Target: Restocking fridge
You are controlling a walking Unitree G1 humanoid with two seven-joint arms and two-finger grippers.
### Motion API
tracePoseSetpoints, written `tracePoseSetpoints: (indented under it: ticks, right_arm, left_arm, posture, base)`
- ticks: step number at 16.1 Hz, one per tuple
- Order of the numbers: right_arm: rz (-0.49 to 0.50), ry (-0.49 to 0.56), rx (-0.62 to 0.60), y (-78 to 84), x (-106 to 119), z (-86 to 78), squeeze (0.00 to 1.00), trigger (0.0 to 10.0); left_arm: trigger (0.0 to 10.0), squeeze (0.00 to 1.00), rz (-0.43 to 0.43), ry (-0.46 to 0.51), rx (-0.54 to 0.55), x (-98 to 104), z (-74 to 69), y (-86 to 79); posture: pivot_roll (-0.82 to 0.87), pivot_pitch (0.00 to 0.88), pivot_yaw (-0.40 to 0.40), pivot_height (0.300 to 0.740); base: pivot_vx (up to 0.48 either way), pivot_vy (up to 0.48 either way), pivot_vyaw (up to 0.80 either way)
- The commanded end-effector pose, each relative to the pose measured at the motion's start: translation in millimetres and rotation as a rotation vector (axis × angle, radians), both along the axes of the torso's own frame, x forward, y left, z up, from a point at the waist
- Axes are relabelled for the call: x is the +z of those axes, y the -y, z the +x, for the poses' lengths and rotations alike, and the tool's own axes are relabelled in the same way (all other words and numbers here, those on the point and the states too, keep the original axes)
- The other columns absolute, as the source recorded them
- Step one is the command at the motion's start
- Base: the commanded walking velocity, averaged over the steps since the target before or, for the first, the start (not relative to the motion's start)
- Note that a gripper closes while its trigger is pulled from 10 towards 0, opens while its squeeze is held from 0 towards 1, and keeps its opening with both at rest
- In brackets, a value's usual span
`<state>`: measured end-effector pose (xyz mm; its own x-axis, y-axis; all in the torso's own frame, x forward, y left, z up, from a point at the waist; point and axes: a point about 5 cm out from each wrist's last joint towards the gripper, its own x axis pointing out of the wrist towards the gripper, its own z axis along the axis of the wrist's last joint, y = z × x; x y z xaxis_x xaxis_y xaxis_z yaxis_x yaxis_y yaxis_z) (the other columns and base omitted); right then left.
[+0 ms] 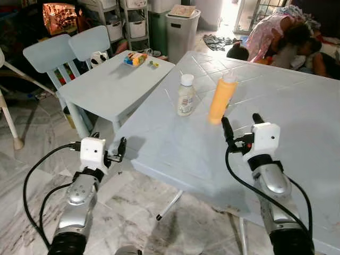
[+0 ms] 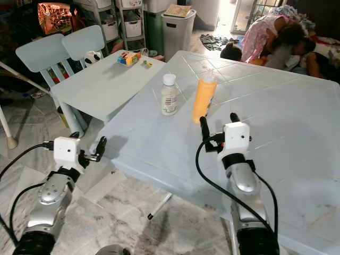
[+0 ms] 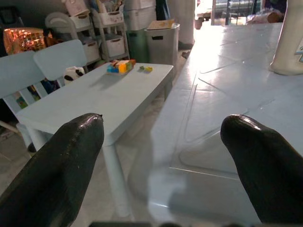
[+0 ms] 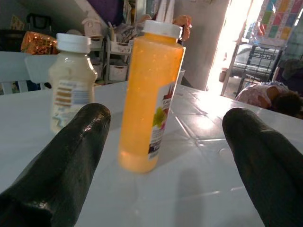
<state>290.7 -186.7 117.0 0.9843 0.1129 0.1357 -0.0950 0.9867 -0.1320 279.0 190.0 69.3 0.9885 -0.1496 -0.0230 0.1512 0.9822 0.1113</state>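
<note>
the orange bottle (image 1: 222,99) stands upright on the large pale surface (image 1: 297,122), near its middle, with the white bottle (image 1: 185,95) just beside it toward the robot's left; the two stand apart, not touching. the right pincer (image 1: 241,126) hovers above the surface just short of the orange bottle, fingers spread wide, and in the right wrist view the bottle (image 4: 150,94) sits framed between the two fingers. the left pincer (image 1: 109,143) is held off the surface's near left edge, fingers also spread wide, holding nothing.

handling, as a judgement: the orange bottle appears full, so expect moderate weight. the wall looks like smooth, stiff plastic, likely slippery, with some give under a hard squeeze. take hold at mid-body, across the label band, below the white cap. a grip near the cap risks tipping.

orientation: the long axis of each bottle runs vertically, cap up, base flat on the surface. approach horizontally, fingers on either side of the body.
</note>
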Motion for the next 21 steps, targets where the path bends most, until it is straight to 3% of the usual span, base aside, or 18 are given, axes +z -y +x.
tracePoseSetpoints:
  ticks: [1,6,21]
  right_arm:
    - [-0.01,0.033,-0.002,2.2,9,4.0,0.0,10.0]
    - [-0.057,0.069,0.043,5.9,30,26.9,0.0,10.0]
    - [-0.181,0.076,0.223,-1.7,57,66.3,0.0,10.0]
  left_arm:
    - [10.0,0.0,0.016,0.0,-0.011,2,-0.4,-1.3]
    - [10.0,0.0,0.094,-0.033,-0.017,3,-15.6,-19.7]
    - [10.0,0.0,0.146,-0.071,-0.006,11,-30.8,-35.2]
  posture:
    - [0.0,0.0,0.019,0.74]
    - [0.06,0.09,0.025,0.74]
    - [0.12,0.14,0.054,0.74]
  base:
    - [0.0,0.0,0.0]
    - [0.0,0.0,0.0]
    - [0.0,0.0,0.0]
